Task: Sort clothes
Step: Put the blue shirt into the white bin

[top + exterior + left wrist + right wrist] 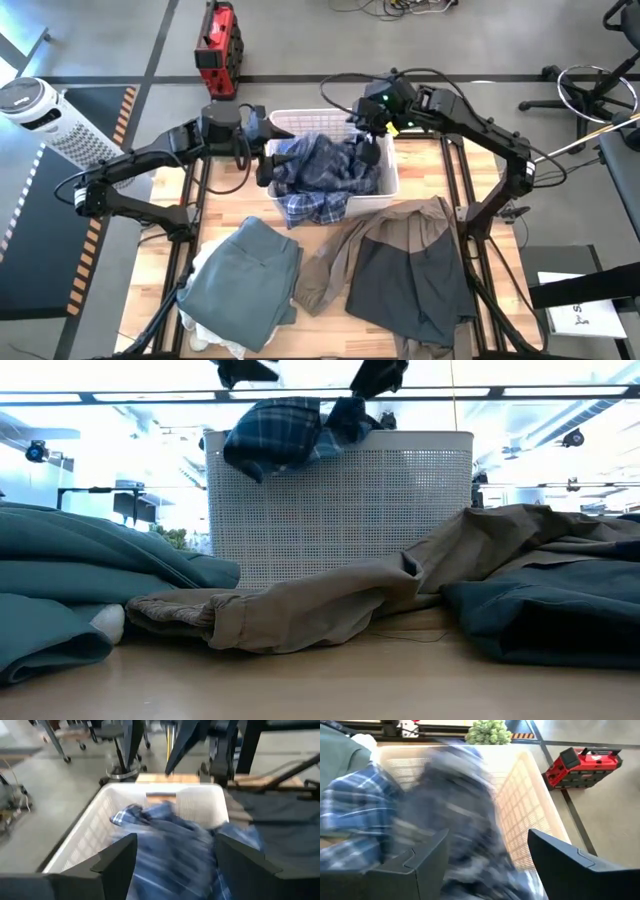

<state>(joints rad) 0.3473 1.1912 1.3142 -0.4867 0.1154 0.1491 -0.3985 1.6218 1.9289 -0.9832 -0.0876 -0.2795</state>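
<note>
The blue-white plaid shirt point(320, 170) lies in the white plastic bin point(390, 182), one part draped over the bin's near rim point(280, 430). My left gripper point(268, 160) is open over the bin's left side, above the shirt point(170, 845). My right gripper point(370, 150) is open over the bin's right side, above the shirt point(365, 805). The tan and dark grey piece point(400, 260) lies spread on the table near the bin. The grey-green piece point(245, 270) lies at the near left on top of a white piece point(205, 330).
The bin point(340, 510) stands at the table's far middle. A small green plant point(489, 731) stands beyond the bin's left end. A red tool case point(218, 40) and a white round appliance point(30, 100) stand on the floor beyond the table.
</note>
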